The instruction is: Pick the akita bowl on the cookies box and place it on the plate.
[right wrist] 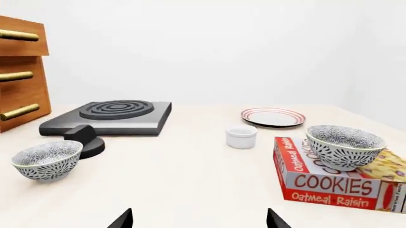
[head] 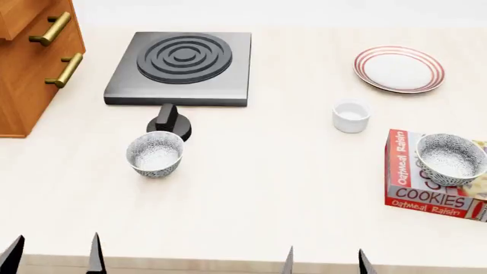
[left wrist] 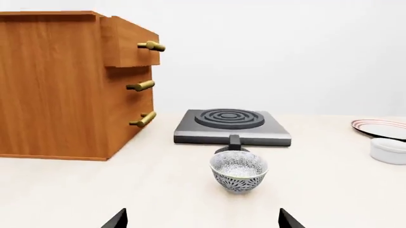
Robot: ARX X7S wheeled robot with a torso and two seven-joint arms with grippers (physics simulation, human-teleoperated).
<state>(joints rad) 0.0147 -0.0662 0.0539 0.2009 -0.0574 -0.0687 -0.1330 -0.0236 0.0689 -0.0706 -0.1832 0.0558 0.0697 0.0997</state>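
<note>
Akita bowl (head: 450, 158): it stands upright on the cookies box (head: 414, 191), at the right side of your head view; nothing holds it.
Cookies box: it lies flat on the table (head: 274, 188), near the right edge of the head view, with a yellow packet (right wrist: 383, 166) touching its far right side.
Plate (head: 398, 69): it sits at the far right of the table, beyond the box and well apart from it.
White cup (head: 350, 116): it is between the plate and the cookies box, a little to the left of both.
Second speckled bowl (head: 156, 153): you see it on the left half of the table, just beside the black knob (head: 170, 121) of the stove (head: 181, 67).
Wooden cabinet (head: 34, 57): far left, with brass handles.
Left end effector (head: 53, 258): released, its two dark tips are spread at the near table edge, touching nothing.
Right end effector (head: 325, 264): also released, tips apart at the near edge, well apart from the akita bowl.
</note>
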